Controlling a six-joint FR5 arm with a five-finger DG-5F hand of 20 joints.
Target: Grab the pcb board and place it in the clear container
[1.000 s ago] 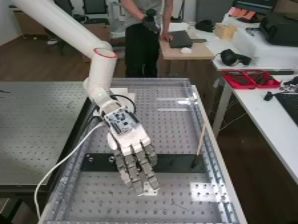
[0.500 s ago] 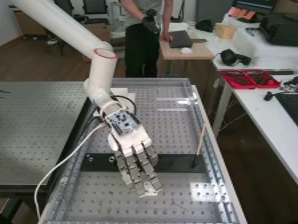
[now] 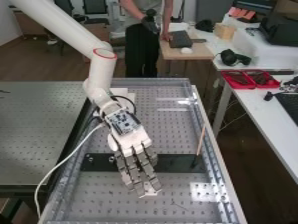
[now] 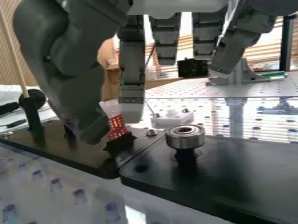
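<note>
The fingers (image 3: pixel 133 174) are straight and open at the lower middle of the high view. The red pcb board (image 4: pixel 116 126) stands in a black holder (image 4: pixel 120 143) near the thumb (image 4: pixel 83 107); its faces should be pinched gently before lifting.

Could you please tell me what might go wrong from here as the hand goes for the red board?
The thumb looks very near the red board, so a nudge could knock it askew in its black holder. The round metal part stands close by on a dark plate, so a finger might clip it as the hand closes.
</note>
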